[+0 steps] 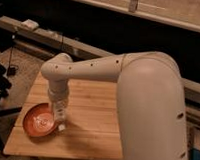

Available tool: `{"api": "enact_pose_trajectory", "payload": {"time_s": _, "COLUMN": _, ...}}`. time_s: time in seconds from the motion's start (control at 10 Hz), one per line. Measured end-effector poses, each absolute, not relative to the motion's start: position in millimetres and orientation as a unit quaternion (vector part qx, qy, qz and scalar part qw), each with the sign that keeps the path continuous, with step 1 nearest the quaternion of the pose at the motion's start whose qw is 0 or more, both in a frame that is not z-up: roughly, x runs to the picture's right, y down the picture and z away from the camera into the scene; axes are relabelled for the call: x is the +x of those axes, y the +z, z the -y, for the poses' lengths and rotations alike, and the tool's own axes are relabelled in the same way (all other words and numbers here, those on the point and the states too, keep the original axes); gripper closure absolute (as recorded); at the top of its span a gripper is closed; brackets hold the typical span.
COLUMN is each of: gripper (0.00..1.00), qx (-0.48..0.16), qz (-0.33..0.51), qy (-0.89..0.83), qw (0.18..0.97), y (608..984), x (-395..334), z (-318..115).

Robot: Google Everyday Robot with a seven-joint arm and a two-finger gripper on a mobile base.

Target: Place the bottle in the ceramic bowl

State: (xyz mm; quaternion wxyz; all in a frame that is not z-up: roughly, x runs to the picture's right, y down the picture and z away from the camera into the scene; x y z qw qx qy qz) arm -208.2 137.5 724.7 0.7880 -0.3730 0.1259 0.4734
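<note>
The orange-red ceramic bowl (37, 122) with pale rings at its centre sits on the front left of the wooden table (94, 127). My white arm reaches in from the right and bends down to the gripper (59, 115), which hangs over the bowl's right rim. It is shut on the small whitish bottle (61, 126), held upright. The bottle's lower end pokes out below the fingers, just at the bowl's right edge and well above the table.
A long grey ledge (55, 40) runs behind the table, with a small white object (30, 24) on it. Dark stand legs (0, 97) are at the left of the table. My bulky upper arm (152, 112) covers the table's right side.
</note>
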Motion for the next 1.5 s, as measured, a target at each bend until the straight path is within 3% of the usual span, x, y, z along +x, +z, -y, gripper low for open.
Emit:
{"api": "enact_pose_trajectory", "payload": {"time_s": 0.2, "gripper": 0.98, "qx": -0.380, "qz": -0.094, "qy": 0.415, "qw": 0.821, "y": 704, "x": -245, "z": -144}}
{"api": "enact_pose_trajectory", "payload": {"time_s": 0.3, "gripper": 0.93, "qx": -0.385, "qz": -0.079, "qy": 0.389, "qw": 0.833, "y": 701, "x": -259, "z": -144}}
{"api": "enact_pose_trajectory", "payload": {"time_s": 0.7, "gripper": 0.53, "qx": -0.407, "qz": -0.047, "qy": 0.350, "qw": 0.842, "y": 708, "x": -277, "z": -152}}
{"api": "enact_pose_trajectory", "payload": {"time_s": 1.0, "gripper": 0.26, "qx": -0.414, "qz": -0.048, "qy": 0.348, "qw": 0.840, "y": 736, "x": -278, "z": -163}}
{"api": "enact_pose_trajectory", "payload": {"time_s": 1.5, "gripper": 0.24, "qx": -0.406, "qz": -0.034, "qy": 0.341, "qw": 0.847, "y": 740, "x": -285, "z": -163}}
